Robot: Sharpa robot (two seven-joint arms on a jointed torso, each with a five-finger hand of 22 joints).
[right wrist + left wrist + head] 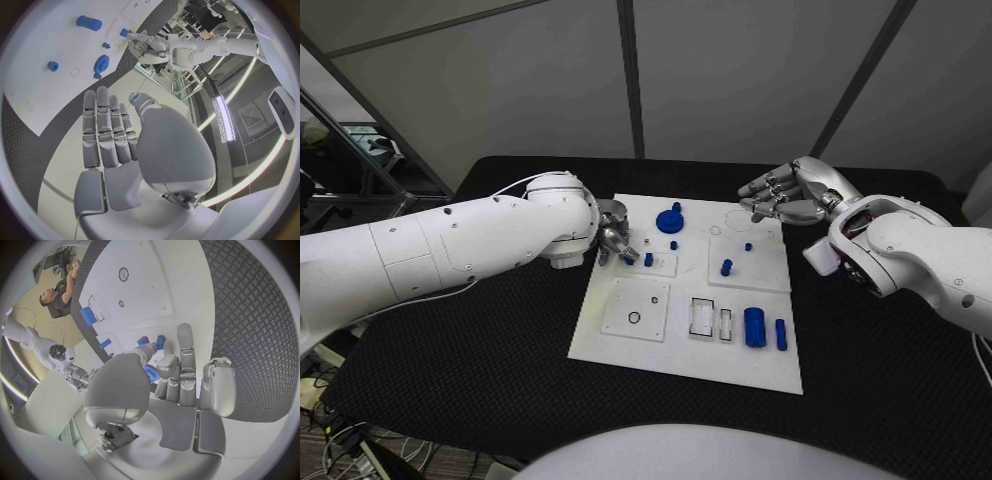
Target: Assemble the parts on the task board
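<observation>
I see left hand (615,243) pinching a blue part (150,373) at the board's (682,345) far-left; right hand (788,195) empty, fingers spread.

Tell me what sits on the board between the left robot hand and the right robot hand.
In the head view, the blue gear part stands on the task board between the left robot hand and the right robot hand; right of it, bare white board.

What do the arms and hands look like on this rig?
Both arms are glossy white, rounded shells. A thin white cable loops off the left arm; the right arm has dark seams. The left hand and right hand are silver metal, with segmented fingers.
</observation>
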